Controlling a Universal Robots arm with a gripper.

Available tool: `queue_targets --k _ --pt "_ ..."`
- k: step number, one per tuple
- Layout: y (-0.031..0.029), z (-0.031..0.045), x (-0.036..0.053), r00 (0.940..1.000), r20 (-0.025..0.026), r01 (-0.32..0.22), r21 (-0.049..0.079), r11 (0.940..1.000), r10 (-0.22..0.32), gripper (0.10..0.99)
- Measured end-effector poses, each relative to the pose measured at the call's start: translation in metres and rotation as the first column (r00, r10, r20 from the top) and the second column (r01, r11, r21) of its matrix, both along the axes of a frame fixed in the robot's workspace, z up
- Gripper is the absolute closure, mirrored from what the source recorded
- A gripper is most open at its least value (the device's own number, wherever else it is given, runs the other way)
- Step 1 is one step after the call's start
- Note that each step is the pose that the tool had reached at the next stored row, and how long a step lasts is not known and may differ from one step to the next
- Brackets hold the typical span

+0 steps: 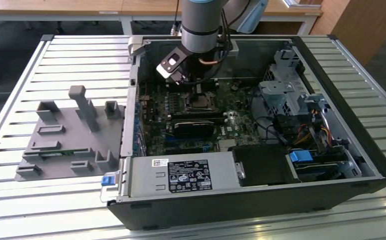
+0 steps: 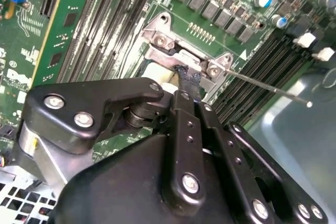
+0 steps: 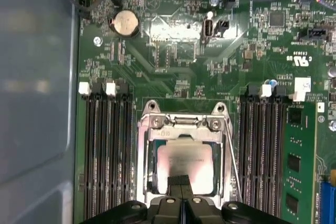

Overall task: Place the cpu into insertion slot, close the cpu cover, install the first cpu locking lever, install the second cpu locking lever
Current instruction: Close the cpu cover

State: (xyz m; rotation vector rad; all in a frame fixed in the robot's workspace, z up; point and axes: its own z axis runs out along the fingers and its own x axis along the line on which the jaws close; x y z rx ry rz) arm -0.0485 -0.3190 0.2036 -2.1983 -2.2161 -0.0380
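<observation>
The cpu point(image 3: 184, 158) lies flat in the insertion slot point(image 1: 198, 102), its pale metal face showing through the cut-out of the cpu cover point(image 3: 184, 123). That silvery frame lies down over the chip. My gripper point(image 3: 181, 181) is shut, its two black fingertips pressed together with nothing between them, right over the chip's face. In the second wrist view the gripper point(image 2: 188, 77) touches the cover point(image 2: 168, 56) near its screwed edge. A thin locking lever point(image 2: 268, 88) stands out free from the socket's side, and in the first wrist view this lever point(image 3: 232, 169) runs along the cover's edge.
The arm reaches into an open computer case point(image 1: 353, 150). Memory slots point(image 3: 107, 145) flank the socket on both sides. A long black module point(image 1: 194, 127) and the grey power-supply box point(image 1: 179, 175) lie nearer the camera. A grey fixture block point(image 1: 66, 135) stands at the exterior view's left.
</observation>
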Motion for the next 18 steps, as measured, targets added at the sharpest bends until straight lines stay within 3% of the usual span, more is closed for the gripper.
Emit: queue_targets --k 9,18 --pt "0.0001 -0.0047 0.0015 1.0000 -0.0003 -0.001 0.000 1.0000 0.001 0.980" --pt "0.0023 -0.0017 0.0074 1.0000 0.0011 -0.001 0.002 1.0000 0.001 0.980"
